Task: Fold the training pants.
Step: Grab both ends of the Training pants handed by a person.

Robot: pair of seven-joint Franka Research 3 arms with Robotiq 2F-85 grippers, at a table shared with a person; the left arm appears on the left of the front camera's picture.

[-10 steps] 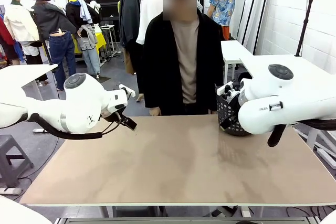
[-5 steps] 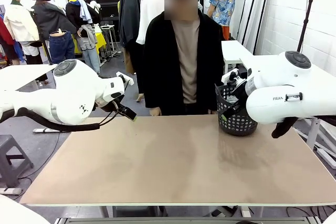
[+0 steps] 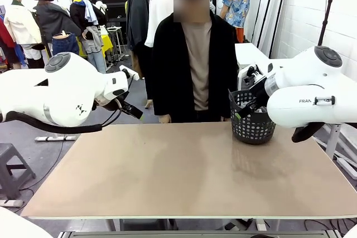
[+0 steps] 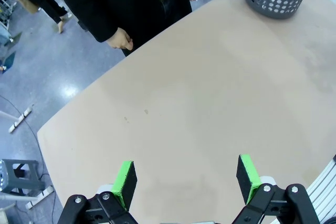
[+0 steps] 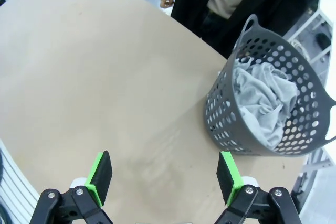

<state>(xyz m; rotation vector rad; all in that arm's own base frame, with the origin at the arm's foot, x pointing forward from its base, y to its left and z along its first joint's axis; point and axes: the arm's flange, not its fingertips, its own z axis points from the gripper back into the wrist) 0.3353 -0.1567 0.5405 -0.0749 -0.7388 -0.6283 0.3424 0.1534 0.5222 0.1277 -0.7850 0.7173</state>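
Seemingly training pants (image 5: 264, 97) inside basket (image 5: 219, 109)

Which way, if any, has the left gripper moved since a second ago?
Yes: the left gripper rose, from overlapping the table's far edge to just above it.

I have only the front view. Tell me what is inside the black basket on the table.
Observer: The right wrist view looks down into the basket: the training pants lie crumpled inside it, light grey.
Operator: Now the right arm. Say whether it is open or shut.
Observer: The right gripper has its fingers wide apart and empty, over the bare table beside the basket.
Operator: Do the same for the left arm.
Observer: The left gripper is open too, holding nothing above bare tabletop. The person's hand hangs by the table's edge.
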